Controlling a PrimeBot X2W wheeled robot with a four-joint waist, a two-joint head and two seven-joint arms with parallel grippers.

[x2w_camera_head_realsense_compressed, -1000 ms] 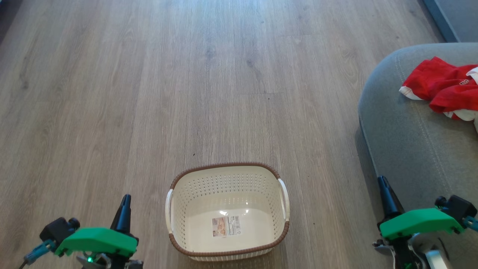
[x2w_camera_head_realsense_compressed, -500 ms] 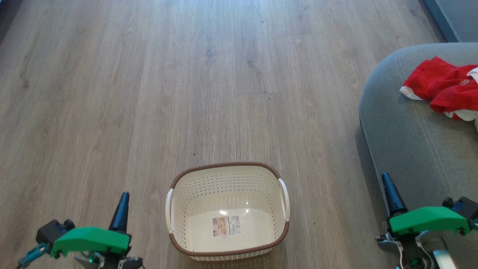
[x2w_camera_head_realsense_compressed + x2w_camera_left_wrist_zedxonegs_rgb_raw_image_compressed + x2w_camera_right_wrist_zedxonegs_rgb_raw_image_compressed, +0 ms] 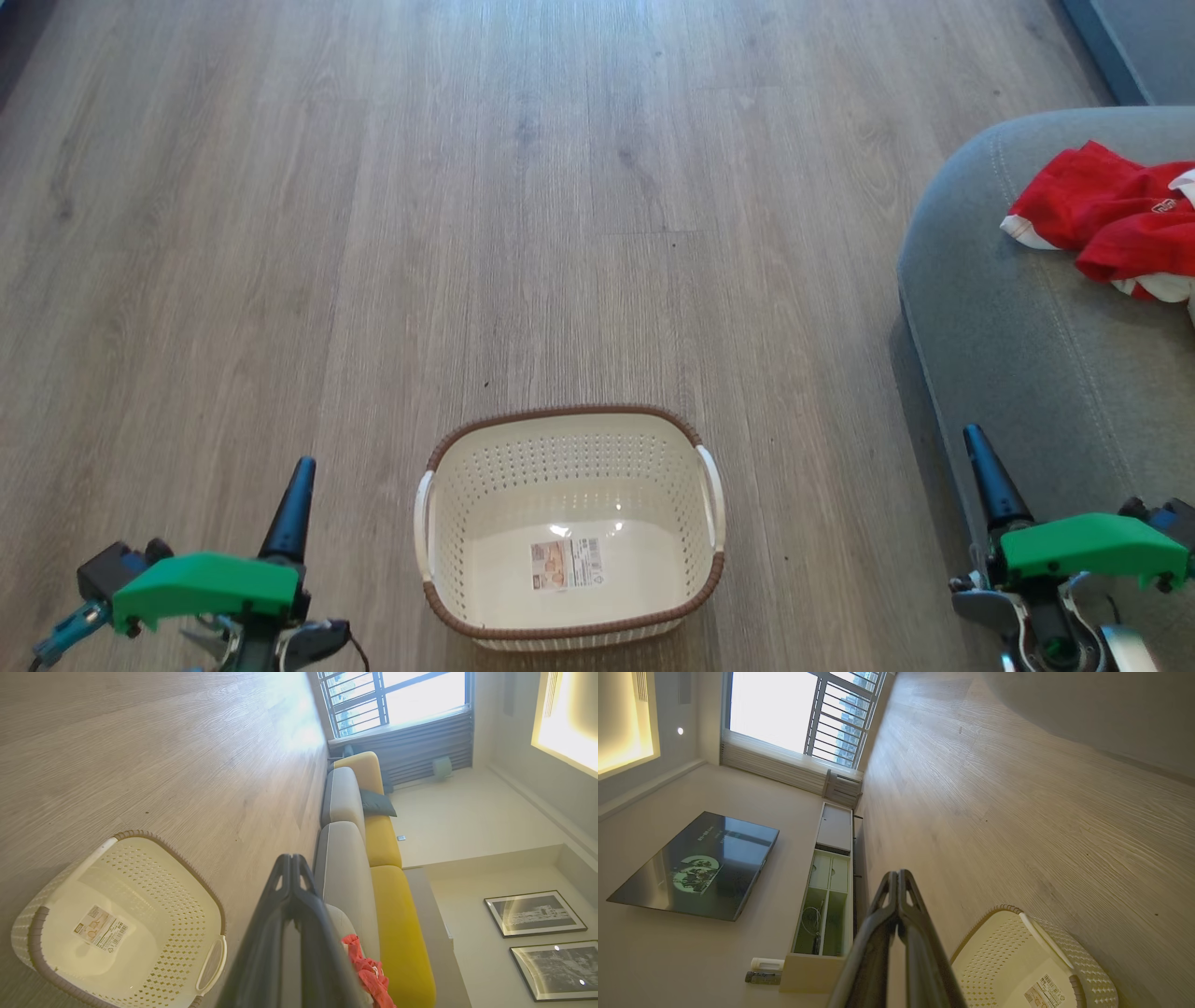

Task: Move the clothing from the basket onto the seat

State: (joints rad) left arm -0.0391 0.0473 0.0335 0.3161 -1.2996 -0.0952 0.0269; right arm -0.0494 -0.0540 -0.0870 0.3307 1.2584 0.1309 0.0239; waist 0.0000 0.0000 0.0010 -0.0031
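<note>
Both drifted outward in the last second: left pincer (image 3: 299, 476) and right pincer (image 3: 978, 443) now sit a bit further from the basket (image 3: 569, 439).
The left pincer is off the basket's left side and the right pincer off its right, by the near edge of the grey seat (image 3: 1027, 355). Each has its fingers pressed together with nothing between them. The basket stands upright on the wood floor (image 3: 467, 187), with just a label sticker (image 3: 566, 565) on its bottom. The red and white clothing (image 3: 1102, 215) lies crumpled on the seat, well off to the basket's right and beyond it, touching neither pincer.
</note>
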